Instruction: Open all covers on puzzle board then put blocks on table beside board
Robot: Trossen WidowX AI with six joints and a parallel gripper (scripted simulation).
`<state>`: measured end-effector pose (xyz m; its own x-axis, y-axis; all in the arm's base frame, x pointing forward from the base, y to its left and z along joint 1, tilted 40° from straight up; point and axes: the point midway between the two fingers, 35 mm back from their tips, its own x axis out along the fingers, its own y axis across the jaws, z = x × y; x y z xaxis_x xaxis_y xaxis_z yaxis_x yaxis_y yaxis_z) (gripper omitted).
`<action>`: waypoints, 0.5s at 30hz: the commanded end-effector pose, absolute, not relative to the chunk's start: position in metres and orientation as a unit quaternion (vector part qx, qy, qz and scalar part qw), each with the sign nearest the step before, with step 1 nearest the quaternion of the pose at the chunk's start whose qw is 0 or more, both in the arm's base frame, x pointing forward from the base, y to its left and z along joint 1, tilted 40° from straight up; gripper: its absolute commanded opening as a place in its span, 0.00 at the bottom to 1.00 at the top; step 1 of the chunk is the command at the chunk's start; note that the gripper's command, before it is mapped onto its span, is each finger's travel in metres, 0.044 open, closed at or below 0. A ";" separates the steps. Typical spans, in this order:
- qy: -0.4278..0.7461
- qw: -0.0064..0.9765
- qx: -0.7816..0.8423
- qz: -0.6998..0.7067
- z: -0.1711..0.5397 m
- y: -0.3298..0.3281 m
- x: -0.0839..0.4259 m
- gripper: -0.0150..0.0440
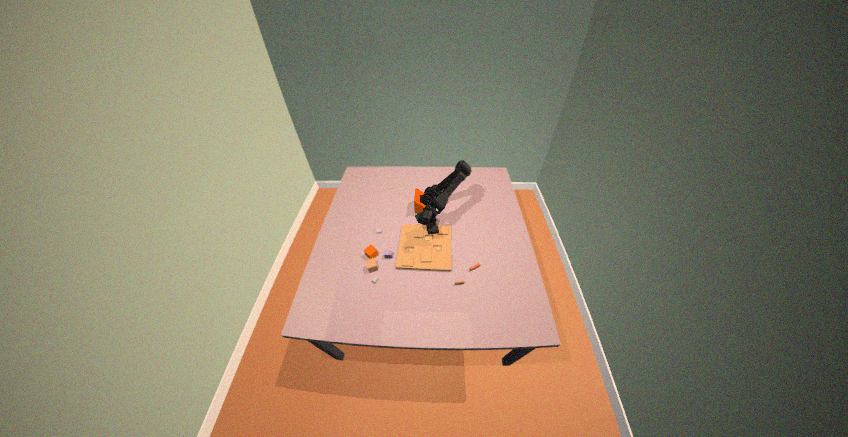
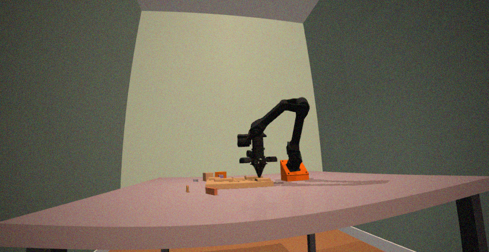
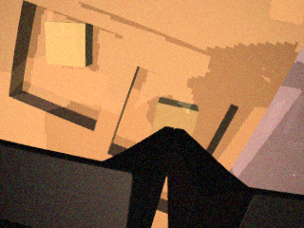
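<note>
My gripper (image 1: 433, 232) (image 2: 259, 176) (image 3: 173, 137) is shut and empty, pointing down. Its tips are low over the back part of the wooden puzzle board (image 1: 441, 264) (image 2: 240, 184) (image 3: 228, 21). In the wrist view the tips overlap the edge of a pale square knob (image 3: 176, 115); whether they touch it I cannot tell. Another pale square knob (image 3: 66, 44) stands at the upper left, inside a dark-edged recess. In the top view, raised pieces and small squares show across the board; which covers are open is too small to tell. The fingers hide what lies under them.
Left of the board lie an orange cube (image 1: 371, 251), a tan block (image 1: 371, 266) (image 2: 207, 176), a purple block (image 1: 388, 254) and small white pieces (image 1: 379, 231) (image 1: 374, 280). At the right lie a red-orange bar (image 1: 474, 266) (image 2: 210, 191) and a brown bar (image 1: 459, 282).
</note>
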<state>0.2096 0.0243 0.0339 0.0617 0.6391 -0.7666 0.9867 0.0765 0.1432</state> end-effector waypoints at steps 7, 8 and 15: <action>0.640 0.358 0.635 -0.243 0.033 0.025 0.210 0.25; 0.641 0.358 0.635 -0.243 0.033 0.025 0.210 0.25; 0.641 0.359 0.634 -0.242 0.029 0.028 0.210 0.25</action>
